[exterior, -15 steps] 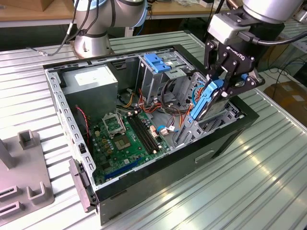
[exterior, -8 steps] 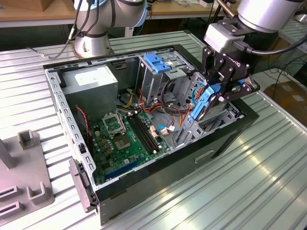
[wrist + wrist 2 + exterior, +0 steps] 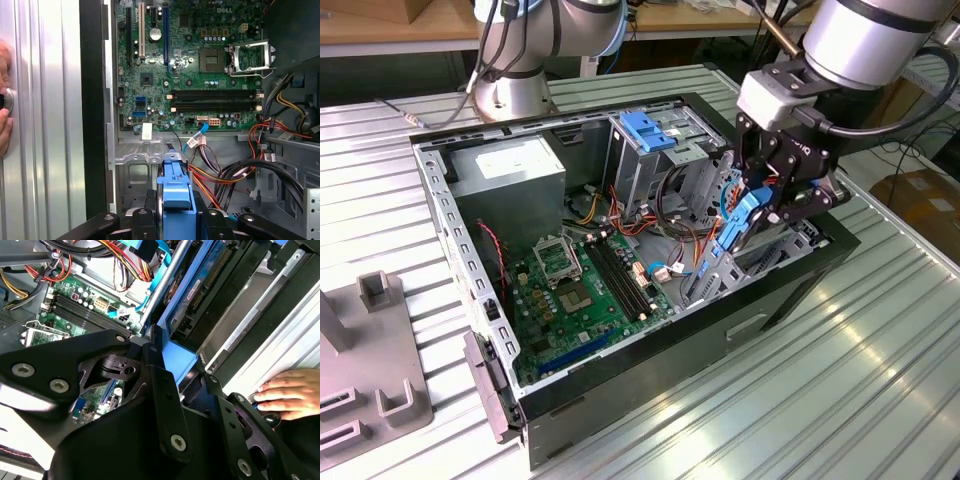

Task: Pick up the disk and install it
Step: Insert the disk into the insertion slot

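Observation:
The disk (image 3: 738,228), a flat drive in a light-blue plastic frame, is held on edge and tilted at the open computer case's (image 3: 790,295) end on the exterior view's right. My gripper (image 3: 763,205) is shut on it from above, black fingers on both sides of the blue frame. The disk's lower end reaches down into the case beside a metal bay wall. In the first wrist view the blue frame (image 3: 176,187) sits between the fingers (image 3: 141,222). The second wrist view shows the disk's (image 3: 177,357) blue edge and its underside running away from the gripper (image 3: 170,375).
Inside the case lie a green motherboard (image 3: 582,290), a grey power-supply box (image 3: 512,168), an upright metal cage with a blue top (image 3: 655,132) and loose cables (image 3: 670,205). A person's hand (image 3: 290,392) rests on the ribbed table beside the case. A grey fixture (image 3: 370,375) stands at the exterior view's left.

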